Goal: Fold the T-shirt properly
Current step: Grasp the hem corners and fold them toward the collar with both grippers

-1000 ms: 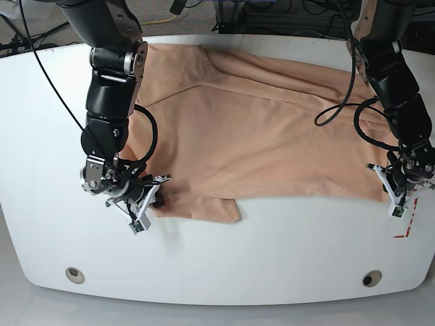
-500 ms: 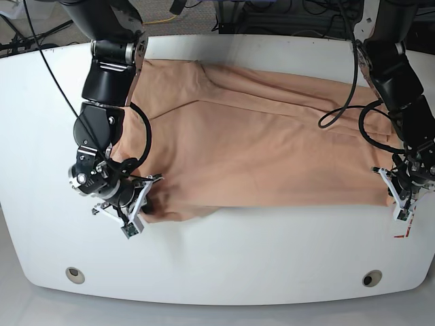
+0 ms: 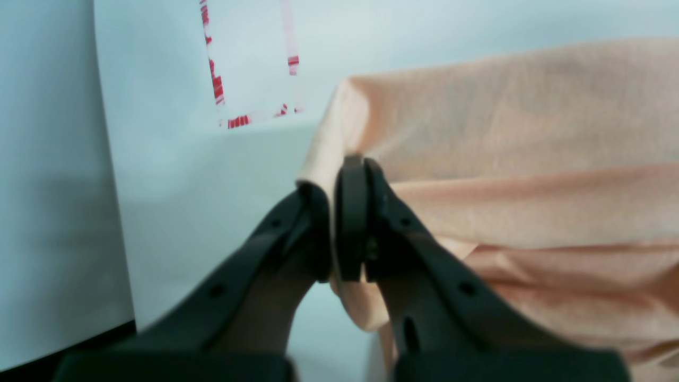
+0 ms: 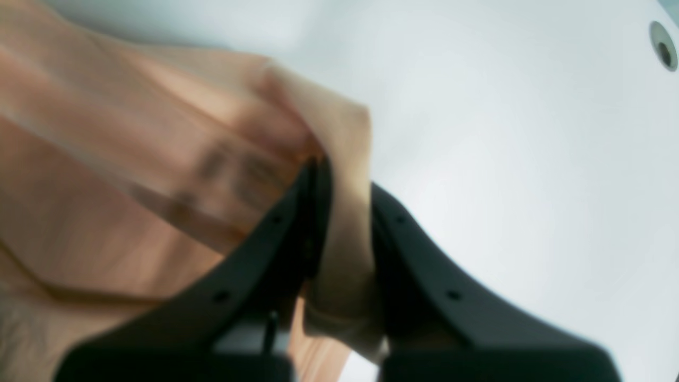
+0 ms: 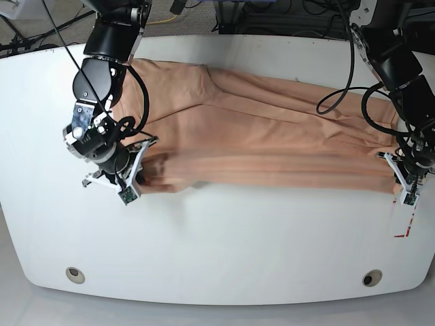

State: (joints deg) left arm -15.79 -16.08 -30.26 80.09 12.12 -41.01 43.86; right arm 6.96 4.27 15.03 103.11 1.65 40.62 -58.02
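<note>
The peach T-shirt (image 5: 258, 146) lies stretched across the white table (image 5: 224, 251), its near edge lifted and pulled taut between both grippers. My right gripper (image 5: 139, 178), on the left of the base view, is shut on the shirt's near left corner; the right wrist view shows cloth (image 4: 339, 212) pinched between its jaws (image 4: 339, 223). My left gripper (image 5: 401, 182), on the right of the base view, is shut on the shirt's near right corner; the left wrist view shows the fabric edge (image 3: 477, 175) clamped between its fingertips (image 3: 350, 212).
A red dashed mark (image 5: 404, 232) sits on the table near the right edge, also seen in the left wrist view (image 3: 233, 121). Two round holes (image 5: 75, 274) (image 5: 371, 278) lie near the table's front edge. Cables and equipment sit beyond the far edge.
Both grippers have moved away from the front edge toward the back, carrying the shirt's near edge with them. The shirt's visible depth has shrunk.
</note>
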